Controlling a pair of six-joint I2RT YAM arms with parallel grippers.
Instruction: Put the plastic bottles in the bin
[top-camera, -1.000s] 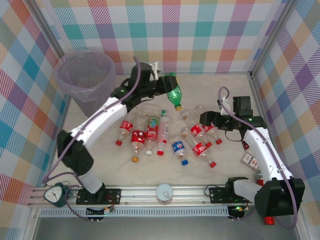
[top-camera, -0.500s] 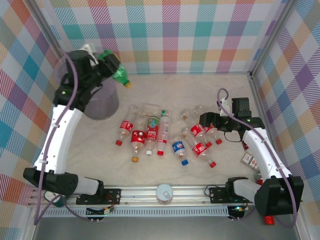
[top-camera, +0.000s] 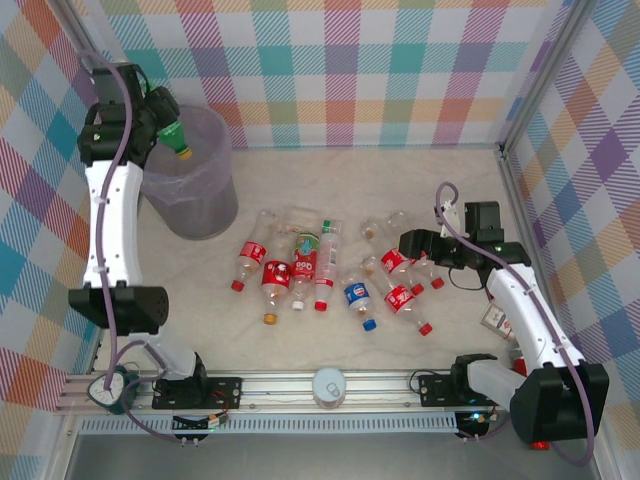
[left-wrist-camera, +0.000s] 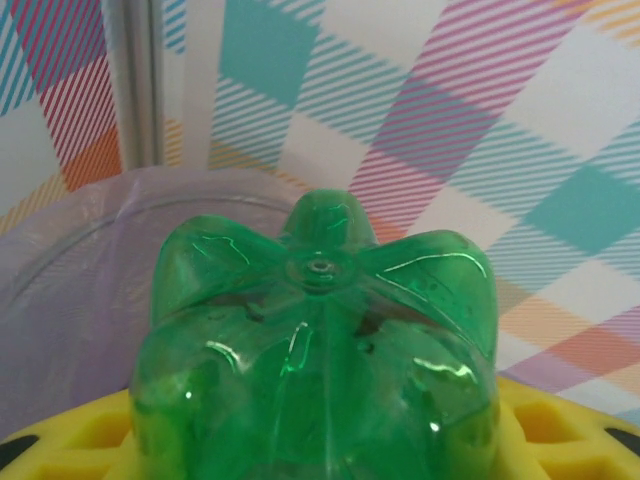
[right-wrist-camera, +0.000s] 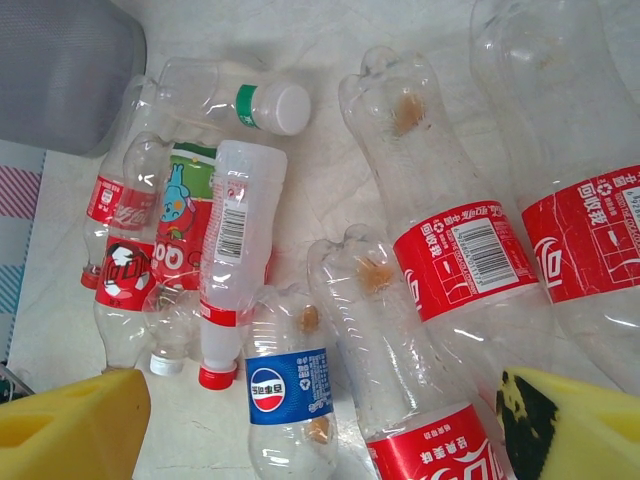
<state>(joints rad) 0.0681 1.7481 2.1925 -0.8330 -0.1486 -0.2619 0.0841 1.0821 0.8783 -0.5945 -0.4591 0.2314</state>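
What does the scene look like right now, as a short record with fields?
bin: far-left corner, bag-lined
left gripper: shut on green bottle, cap end over the bin's opening
right gripper: open, low over red-labelled bottles
table: more red-labelled bottles and one blue-labelled bottle lying loose

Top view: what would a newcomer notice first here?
The green bottle stands out, clamped in the left gripper over the rim of the bin at far left. Next comes the heap of clear bottles lying in the middle, with the open right gripper at its right edge.
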